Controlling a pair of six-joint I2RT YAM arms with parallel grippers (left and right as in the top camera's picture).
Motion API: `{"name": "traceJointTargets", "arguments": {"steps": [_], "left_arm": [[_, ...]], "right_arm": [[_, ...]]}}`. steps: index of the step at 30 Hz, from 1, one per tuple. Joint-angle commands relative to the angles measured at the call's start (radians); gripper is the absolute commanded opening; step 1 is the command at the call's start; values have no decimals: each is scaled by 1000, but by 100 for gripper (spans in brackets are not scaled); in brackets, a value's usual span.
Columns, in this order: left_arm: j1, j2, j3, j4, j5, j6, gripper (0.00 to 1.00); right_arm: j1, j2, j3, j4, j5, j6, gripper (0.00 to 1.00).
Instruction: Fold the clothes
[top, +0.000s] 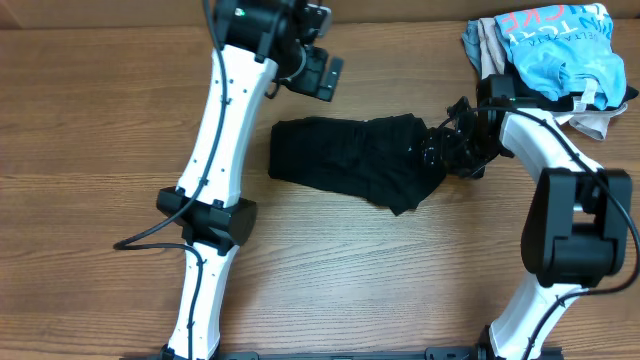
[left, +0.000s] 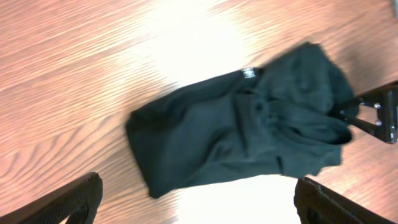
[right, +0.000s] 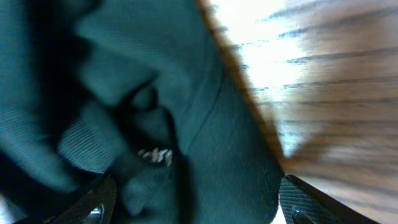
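The black T-shirt (top: 345, 160) lies in a crumpled, partly folded strip at the middle of the wooden table. It also shows in the left wrist view (left: 242, 127), with a small white mark near its top edge. My right gripper (top: 450, 148) is at the shirt's right end. In the right wrist view its fingers (right: 199, 208) are spread wide, with the black fabric (right: 124, 93) lying between them. My left gripper (top: 322, 70) hangs open and empty above the table, behind the shirt; its fingers (left: 199, 211) are wide apart.
A pile of other garments sits at the back right corner: a light blue printed shirt (top: 560, 45) on top of beige and grey ones (top: 592, 120). The right arm (top: 560, 170) bends beside that pile. Bare table (top: 90, 150) lies to the left.
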Motion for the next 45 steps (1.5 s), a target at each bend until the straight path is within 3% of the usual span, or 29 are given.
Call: {"name": "traceJointTargets", "arguments": {"steps": [1,6,9,15,19,22,25,34,45], "left_arm": [[34,-14,9,-6,-28,-14,100],[60,-14,9,-6,-29,-13,100],[62,-14,9,-6,-31,-5,100],[62,-14,2,-6,-35,7,100],[61,-14,-13,-6,-44,9,100],[62,-14,-35,-5,-50,9,100],[62,-14,-63,-5,-64,10,100],[76,-14,-123,-5,-179,8,100],[193,-14,-123,-5,-176,8,100]], "right_arm": [[-9,34,23,9,-53,36,88],[-16,50,2,29,-195,35,86],[-9,50,-38,68,-376,34,81],[6,50,-60,77,-536,24,69],[6,50,-60,83,-610,-3,47],[5,50,-60,90,-606,-3,18],[-7,48,-60,108,-604,-3,6],[-109,-32,-53,57,-463,-7,4],[-275,-245,11,-155,-306,-113,4]]}}
